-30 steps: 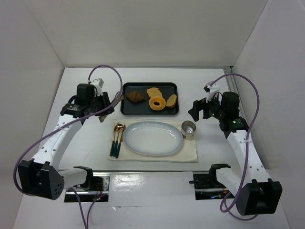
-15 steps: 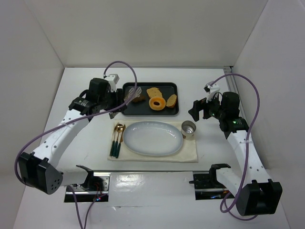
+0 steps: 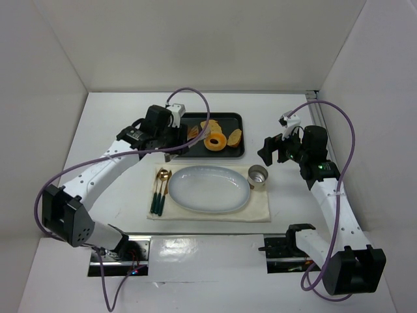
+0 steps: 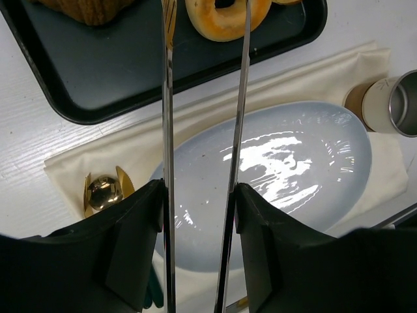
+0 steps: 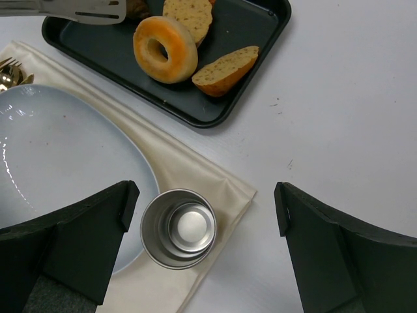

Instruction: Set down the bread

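Observation:
A black tray (image 3: 205, 154) at the back holds a croissant (image 4: 88, 10), a donut (image 3: 214, 140), a seeded slice (image 3: 234, 137) and another slice (image 3: 210, 126). My left gripper (image 4: 199, 189) is shut on metal tongs (image 4: 168, 98). It hovers over the tray's left front part, and the tong arms reach past the croissant toward the donut. The tong tips show in the right wrist view (image 5: 78, 10), apart and empty. My right gripper (image 5: 202, 195) is open and empty, just right of the steel cup (image 5: 179, 228).
An oval pale blue plate (image 3: 210, 188) lies on a cream napkin (image 3: 260, 208) in front of the tray. A gold fork and spoon (image 3: 159, 186) lie at the plate's left. The steel cup (image 3: 258, 175) stands at its right.
My left arm has swung right with the tongs, from left of the tray to over its left part by the croissant. The right arm has not moved.

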You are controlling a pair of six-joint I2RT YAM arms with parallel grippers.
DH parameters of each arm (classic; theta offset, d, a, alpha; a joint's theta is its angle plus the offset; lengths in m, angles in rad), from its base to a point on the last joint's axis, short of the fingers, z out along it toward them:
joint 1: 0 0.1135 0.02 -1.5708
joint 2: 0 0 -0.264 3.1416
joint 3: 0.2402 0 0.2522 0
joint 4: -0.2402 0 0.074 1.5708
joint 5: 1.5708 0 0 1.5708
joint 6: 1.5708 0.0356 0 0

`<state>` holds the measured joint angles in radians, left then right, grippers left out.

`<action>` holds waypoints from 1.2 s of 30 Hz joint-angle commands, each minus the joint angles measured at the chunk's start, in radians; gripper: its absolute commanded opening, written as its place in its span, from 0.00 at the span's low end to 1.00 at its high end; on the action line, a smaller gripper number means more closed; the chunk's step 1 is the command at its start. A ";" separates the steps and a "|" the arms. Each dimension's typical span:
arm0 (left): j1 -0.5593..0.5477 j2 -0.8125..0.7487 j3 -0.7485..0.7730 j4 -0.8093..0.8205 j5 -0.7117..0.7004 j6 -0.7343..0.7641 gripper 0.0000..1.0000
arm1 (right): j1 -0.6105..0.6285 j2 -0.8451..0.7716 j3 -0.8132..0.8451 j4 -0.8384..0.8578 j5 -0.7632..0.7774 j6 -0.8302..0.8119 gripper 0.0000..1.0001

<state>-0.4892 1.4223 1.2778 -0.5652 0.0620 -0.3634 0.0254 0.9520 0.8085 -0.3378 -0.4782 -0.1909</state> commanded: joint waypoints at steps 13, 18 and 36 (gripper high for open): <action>-0.009 0.110 0.000 0.123 0.041 0.058 0.61 | -0.002 -0.002 -0.002 0.003 0.004 -0.002 1.00; -0.018 0.156 0.000 0.133 0.041 0.058 0.61 | -0.002 -0.002 -0.002 0.003 0.004 -0.002 1.00; -0.019 0.227 -0.018 0.142 0.001 0.058 0.31 | -0.002 -0.012 -0.002 0.003 0.004 -0.002 1.00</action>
<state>-0.5030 1.6390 1.2678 -0.4603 0.0753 -0.3153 0.0254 0.9524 0.8085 -0.3378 -0.4782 -0.1909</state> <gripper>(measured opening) 0.455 0.999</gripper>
